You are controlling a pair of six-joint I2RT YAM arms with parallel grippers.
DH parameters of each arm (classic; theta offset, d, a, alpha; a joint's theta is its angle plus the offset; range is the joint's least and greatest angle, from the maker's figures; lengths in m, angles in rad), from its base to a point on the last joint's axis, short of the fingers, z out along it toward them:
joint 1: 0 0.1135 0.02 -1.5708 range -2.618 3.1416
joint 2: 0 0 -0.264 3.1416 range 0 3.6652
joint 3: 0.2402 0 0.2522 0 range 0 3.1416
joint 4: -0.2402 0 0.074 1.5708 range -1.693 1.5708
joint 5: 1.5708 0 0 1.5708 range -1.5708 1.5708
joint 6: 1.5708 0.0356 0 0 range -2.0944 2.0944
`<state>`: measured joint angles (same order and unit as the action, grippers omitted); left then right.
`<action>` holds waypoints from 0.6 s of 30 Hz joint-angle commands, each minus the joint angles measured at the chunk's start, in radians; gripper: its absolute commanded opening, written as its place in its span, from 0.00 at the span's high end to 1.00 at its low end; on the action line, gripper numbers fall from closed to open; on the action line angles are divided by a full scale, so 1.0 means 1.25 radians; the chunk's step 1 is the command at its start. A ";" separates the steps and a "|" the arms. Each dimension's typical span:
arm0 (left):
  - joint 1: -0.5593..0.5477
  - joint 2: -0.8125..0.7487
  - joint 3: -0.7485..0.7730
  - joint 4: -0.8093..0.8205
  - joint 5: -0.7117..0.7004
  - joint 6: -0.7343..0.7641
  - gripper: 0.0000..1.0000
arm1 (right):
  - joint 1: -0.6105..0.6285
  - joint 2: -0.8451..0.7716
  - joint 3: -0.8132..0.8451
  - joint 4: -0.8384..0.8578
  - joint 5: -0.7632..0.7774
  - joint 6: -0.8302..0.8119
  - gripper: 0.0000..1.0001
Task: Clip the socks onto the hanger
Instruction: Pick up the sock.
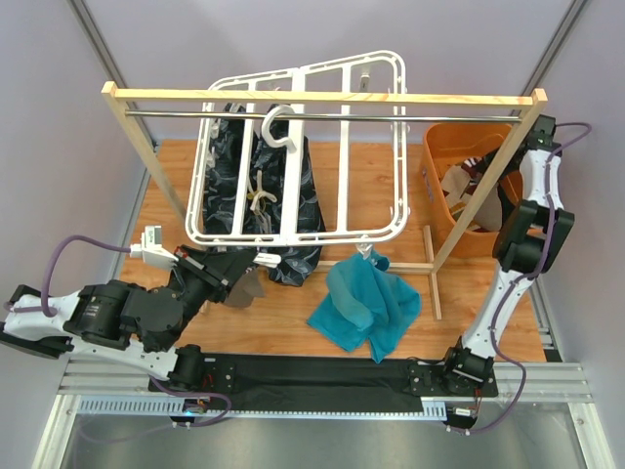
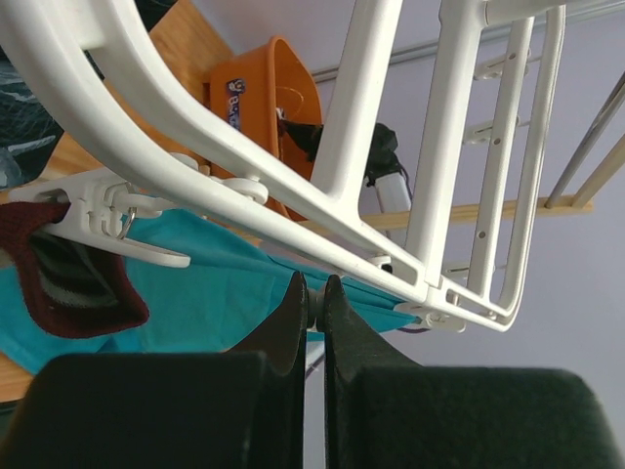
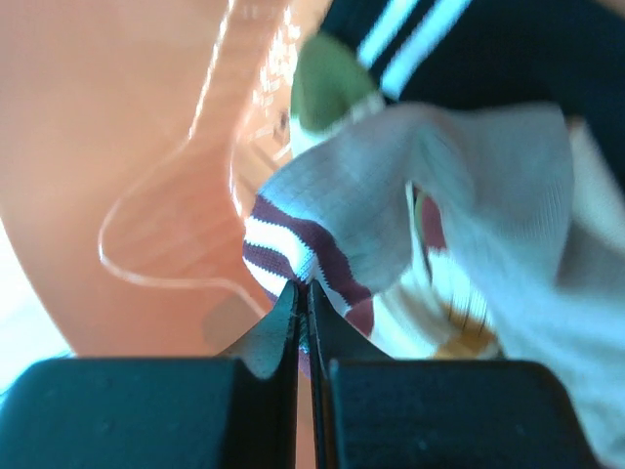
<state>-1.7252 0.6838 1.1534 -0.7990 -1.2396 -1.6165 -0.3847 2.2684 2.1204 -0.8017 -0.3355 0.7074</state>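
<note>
At orange plastic basket [image 3: 127, 147], right gripper [image 3: 304, 290] pinches pale maroon-striped sock [image 3: 327, 249] by cuff edge; shallow bite may slip. Left gripper [image 2: 314, 293] closed on a small thing, likely part of a hanger clip.

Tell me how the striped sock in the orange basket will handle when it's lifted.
The striped sock is probably floppy: it folds and creases in the orange basket. Its thin knit looks light, so a cuff pinch should carry it. The loose end will likely dangle and drag on the dark fabric beside it.
</note>
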 commanded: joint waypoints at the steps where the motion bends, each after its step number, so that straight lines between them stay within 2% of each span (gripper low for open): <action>1: -0.002 0.011 0.004 -0.120 0.019 -0.010 1.00 | -0.003 -0.149 -0.055 0.064 -0.041 0.040 1.00; 5: -0.002 0.028 0.027 -0.150 0.009 -0.047 1.00 | -0.020 -0.268 -0.132 0.058 -0.056 0.068 1.00; 6: -0.003 0.036 0.033 -0.157 0.007 -0.057 1.00 | -0.034 -0.304 -0.185 0.062 -0.069 0.079 1.00; 9: -0.002 0.047 0.039 -0.156 -0.002 -0.080 1.00 | -0.055 -0.461 -0.325 0.204 -0.139 0.182 1.00; 10: -0.002 0.049 0.052 -0.173 -0.006 -0.091 1.00 | -0.055 -0.493 -0.332 0.211 -0.143 0.202 1.00; 11: -0.002 0.051 0.057 -0.187 -0.012 -0.091 1.00 | -0.059 -0.547 -0.327 0.207 -0.146 0.205 1.00; 15: -0.002 0.055 0.064 -0.146 -0.010 -0.048 1.00 | -0.082 -0.627 -0.241 0.200 -0.172 0.217 1.00; 18: -0.002 0.064 0.052 -0.135 -0.007 -0.048 1.00 | -0.097 -0.648 -0.139 0.219 -0.197 0.235 1.00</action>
<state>-1.7252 0.7383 1.2266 -0.9051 -1.2591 -1.6981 -0.4911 1.4963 1.8458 -0.6060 -0.5060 0.9417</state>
